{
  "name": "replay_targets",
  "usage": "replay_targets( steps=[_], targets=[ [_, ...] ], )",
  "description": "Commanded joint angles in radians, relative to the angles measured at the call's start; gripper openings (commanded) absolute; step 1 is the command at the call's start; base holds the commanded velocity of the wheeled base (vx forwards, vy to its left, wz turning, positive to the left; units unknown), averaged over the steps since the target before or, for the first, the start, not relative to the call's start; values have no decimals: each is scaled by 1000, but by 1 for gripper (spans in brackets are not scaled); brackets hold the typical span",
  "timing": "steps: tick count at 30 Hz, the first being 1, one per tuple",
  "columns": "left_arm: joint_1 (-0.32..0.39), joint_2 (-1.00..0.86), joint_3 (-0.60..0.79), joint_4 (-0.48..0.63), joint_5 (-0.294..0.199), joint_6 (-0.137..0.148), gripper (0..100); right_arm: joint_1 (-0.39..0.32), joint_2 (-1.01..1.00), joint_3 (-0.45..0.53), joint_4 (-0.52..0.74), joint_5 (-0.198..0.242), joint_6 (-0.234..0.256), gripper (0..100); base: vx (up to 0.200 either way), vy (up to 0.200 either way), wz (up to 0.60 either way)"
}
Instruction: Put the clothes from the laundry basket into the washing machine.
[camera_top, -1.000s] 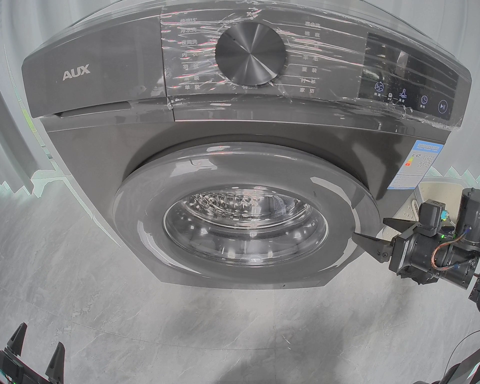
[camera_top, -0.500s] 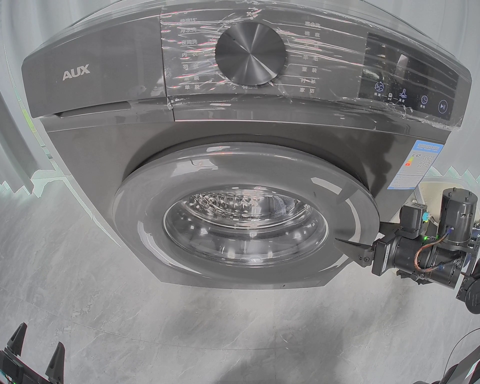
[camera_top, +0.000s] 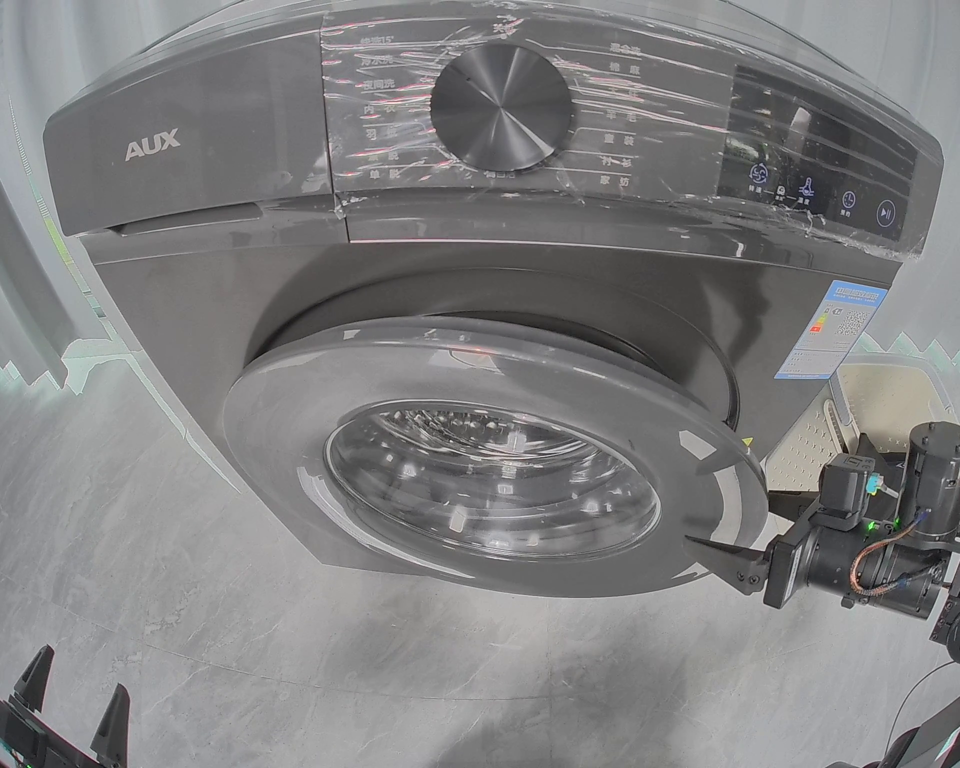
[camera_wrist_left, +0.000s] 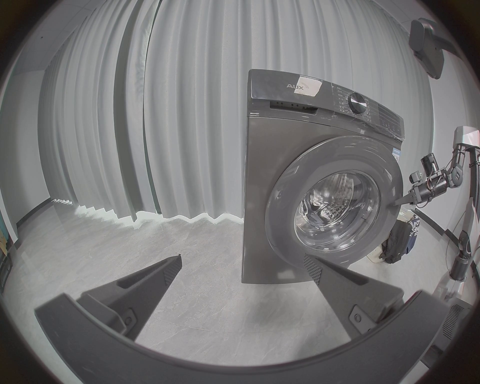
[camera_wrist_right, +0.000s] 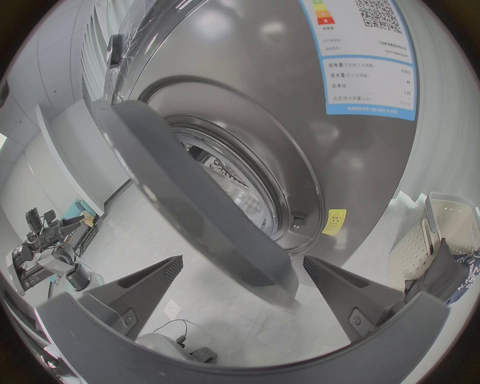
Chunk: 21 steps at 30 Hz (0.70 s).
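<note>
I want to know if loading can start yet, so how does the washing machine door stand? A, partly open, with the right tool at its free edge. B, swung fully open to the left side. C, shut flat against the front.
A: the door stands ajar, its edge by the right tool lifted off the front of the washing machine, with the drum showing in the gap behind it.

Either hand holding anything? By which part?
Nothing is clamped. The right hand is open, astride the free edge of the ajar door; whether it touches cannot be told. The left hand is open and empty.
</note>
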Motion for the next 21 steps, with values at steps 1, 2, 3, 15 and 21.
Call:
replay_targets(
  steps=[1,2,3,15,21],
  targets=[
    [-1,-18,16,0,0,0,100,-29,-11,-20,-3,-1,2,100,0,0,0],
    [0,-18,16,0,1,0,100,-32,-9,-20,-3,0,2,100,-200,0,0],
    [0,-18,16,0,0,0,100,-43,-6,-24,-4,0,9,100,-200,0,0],
    [-1,-18,16,0,0,-2,100,51,3,58,-89,5,75,100,-83,0,0],
    [0,-18,16,0,0,-2,100,74,15,98,-125,9,74,100,0,0,0]
  ],
)
